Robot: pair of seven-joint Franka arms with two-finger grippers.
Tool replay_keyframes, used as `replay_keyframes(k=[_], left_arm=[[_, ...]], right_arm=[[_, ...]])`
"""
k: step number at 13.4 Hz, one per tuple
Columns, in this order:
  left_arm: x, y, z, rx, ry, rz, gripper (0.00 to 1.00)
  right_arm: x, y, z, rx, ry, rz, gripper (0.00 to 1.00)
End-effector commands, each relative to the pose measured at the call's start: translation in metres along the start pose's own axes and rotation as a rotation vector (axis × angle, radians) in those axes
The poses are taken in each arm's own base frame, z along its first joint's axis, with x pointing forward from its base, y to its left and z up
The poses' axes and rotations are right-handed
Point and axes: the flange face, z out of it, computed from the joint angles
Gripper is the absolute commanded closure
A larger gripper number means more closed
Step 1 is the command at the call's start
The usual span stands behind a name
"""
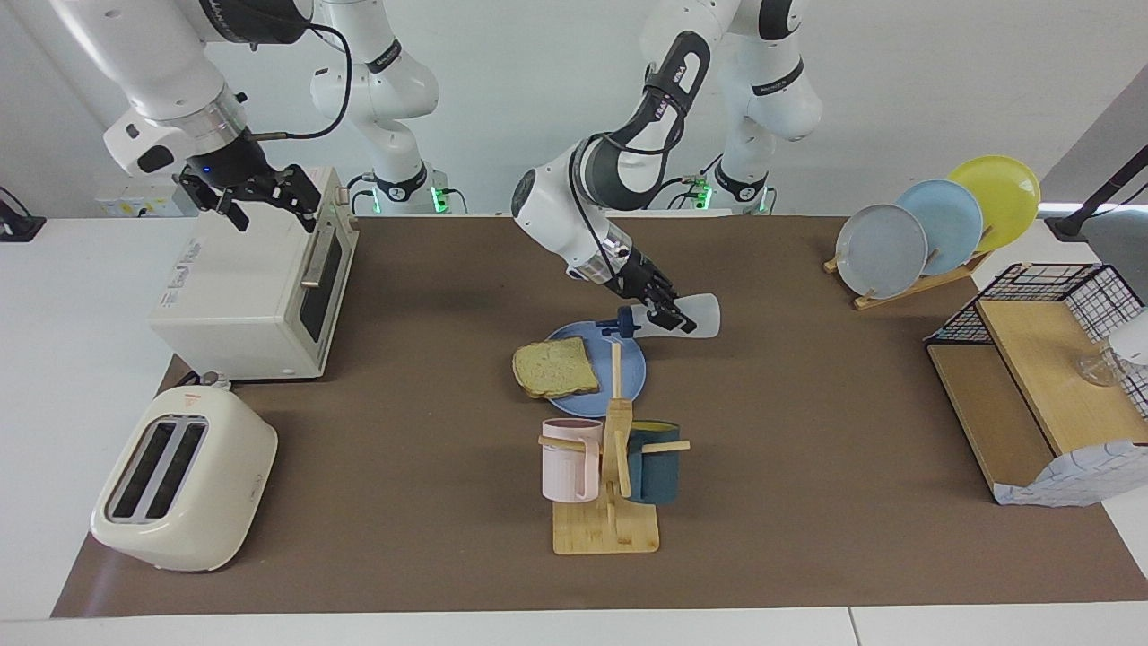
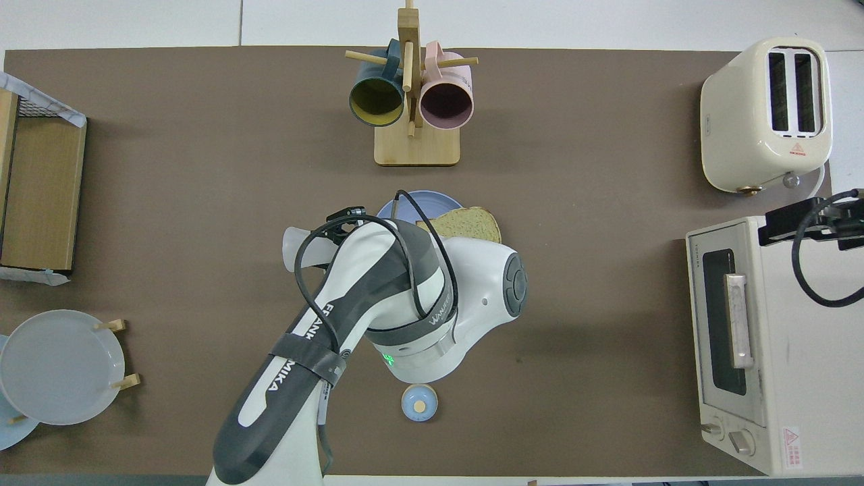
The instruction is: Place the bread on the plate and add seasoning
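Bright, even light falls from above; soft shadows lie close under the toaster (image 1: pixel 184 478) and mug rack (image 1: pixel 606 528) (none harsh). Both views are sharp, the brown surface (image 1: pixel 807 502) matte, without glare.

left arm (image 2: pixel 378 297) — "FRANKA" lettering, "WANJEED" strap

1 bread (image 1: pixel 555 368), 1 blue plate (image 1: pixel 628 377), 1 btl (image 1: pixel 691 318), 2 mugs (image 1: pixel 570 459), 3 racked plates (image 1: pixel 942 220), 1 toaster (image 1: pixel 184 479), 1 oven (image 1: pixel 251 287).

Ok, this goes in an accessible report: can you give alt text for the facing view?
The left gripper holds the seasoning bottle tipped sideways, cap over the blue plate where the bread lies. The right gripper waits open over the toaster oven.
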Motion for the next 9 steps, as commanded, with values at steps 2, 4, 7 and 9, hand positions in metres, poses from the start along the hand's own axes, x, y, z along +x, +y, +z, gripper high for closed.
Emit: replay_keyframes(k=[2, 4, 7, 9], left_arm=[[-0.0062, -0.0037, -0.0091, 0.041, -0.102, -0.022, 1.00], [-0.0072, -0.0013, -0.0100, 0.053, -0.133, -0.018, 1.00], [-0.0103, -0.0002, -0.0078, 0.047, -0.172, -0.020, 1.00], [-0.0013, 0.0051, -0.0062, 0.052, -0.195, -0.007, 1.00]], right_arm=[[-0.0004, 0.0005, 0.0006, 0.002, 0.003, -0.021, 0.00], [-0.0004, 0.0005, 0.0006, 0.002, 0.003, -0.020, 0.00], [-0.0004, 0.0005, 0.0006, 0.002, 0.003, -0.020, 0.00], [-0.0004, 0.0005, 0.0006, 0.002, 0.003, -0.020, 0.00]])
